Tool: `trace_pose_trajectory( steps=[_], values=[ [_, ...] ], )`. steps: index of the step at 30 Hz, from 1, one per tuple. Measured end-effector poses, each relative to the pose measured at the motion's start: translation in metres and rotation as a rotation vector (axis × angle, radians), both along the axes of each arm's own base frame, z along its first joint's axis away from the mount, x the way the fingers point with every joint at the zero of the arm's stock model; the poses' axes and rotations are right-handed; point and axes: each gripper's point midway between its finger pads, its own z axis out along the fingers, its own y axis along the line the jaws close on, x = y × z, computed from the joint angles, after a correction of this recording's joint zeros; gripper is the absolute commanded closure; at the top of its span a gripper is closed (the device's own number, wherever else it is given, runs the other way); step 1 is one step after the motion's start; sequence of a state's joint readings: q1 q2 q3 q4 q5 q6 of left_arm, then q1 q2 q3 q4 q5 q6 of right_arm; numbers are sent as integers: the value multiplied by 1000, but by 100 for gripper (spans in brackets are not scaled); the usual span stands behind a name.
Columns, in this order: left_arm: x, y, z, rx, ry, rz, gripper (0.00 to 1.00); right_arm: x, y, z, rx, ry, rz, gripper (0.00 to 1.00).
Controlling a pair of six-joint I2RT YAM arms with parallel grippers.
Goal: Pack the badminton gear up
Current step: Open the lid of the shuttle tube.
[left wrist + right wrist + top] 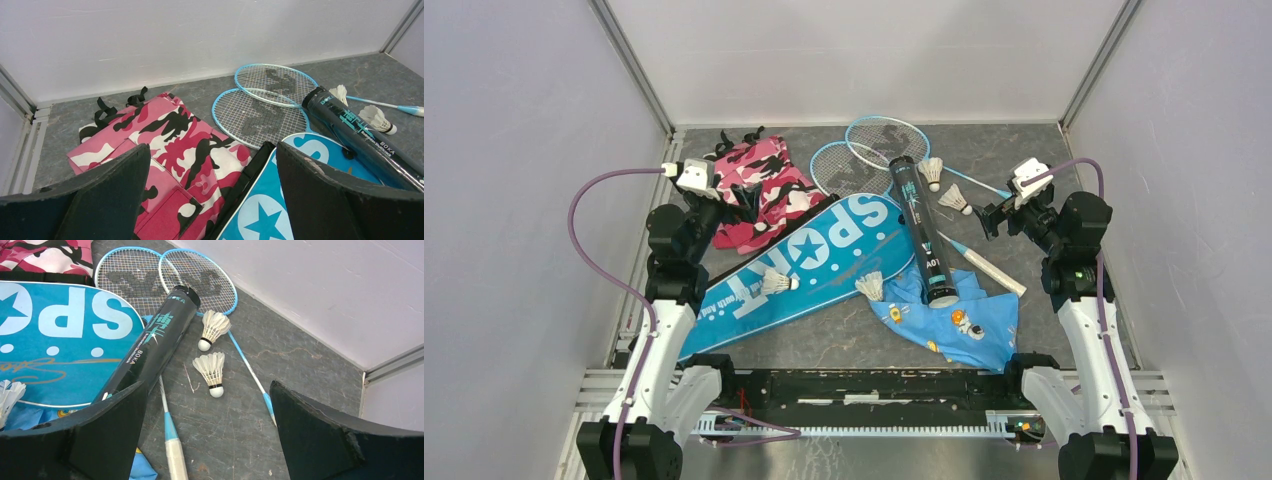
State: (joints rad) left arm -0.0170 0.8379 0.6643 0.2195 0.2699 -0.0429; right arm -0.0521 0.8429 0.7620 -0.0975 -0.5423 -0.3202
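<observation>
Shuttlecocks (212,369) lay scattered on the bench (824,340). Two rested on their sides just right of the black BOKA tube (155,340), the farther one against a racquet shaft, and two more sat on the middle and at the near edge of the blue SPORT cover (814,260). The tube lay on its side across one racquet shaft, its near end on a blue cartoon-print cloth (969,325). The heads of the two light-blue racquets (260,112) overlapped by the far wall, beside a pink camouflage bag (165,135).

The right end effector (207,385) hung over the right-hand pair with its jaws spread wide and nothing in them. The left end effector (210,150) was equally wide and empty above the place where bag and cover met.

The step in hand looked like collecting a loose shuttlecock with the right arm. The nearer one was the better pick, since it lay clear of the shaft. The fingers would do best to close lightly near the cork base, not the feather tips, and to stay off the tube, which could roll.
</observation>
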Motion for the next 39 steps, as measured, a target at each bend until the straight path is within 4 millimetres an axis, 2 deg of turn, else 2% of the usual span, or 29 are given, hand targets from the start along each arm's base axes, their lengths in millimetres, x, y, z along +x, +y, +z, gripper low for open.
trace_pose_trajectory(
  steps=[23,32,35,39],
  values=[
    [-1,-1,-1,1,4,-15,0,-1,0,-1,-9,13,7,2],
    [2,-7,-14,23,47,-58,0,6,-1,23,-49,20,19,2],
    [5,-12,-23,40,88,-92,0,7,-1,15,-68,50,21,2],
    [9,-18,-35,83,143,-146,0,9,3,-7,-94,123,35,2]
  ],
)
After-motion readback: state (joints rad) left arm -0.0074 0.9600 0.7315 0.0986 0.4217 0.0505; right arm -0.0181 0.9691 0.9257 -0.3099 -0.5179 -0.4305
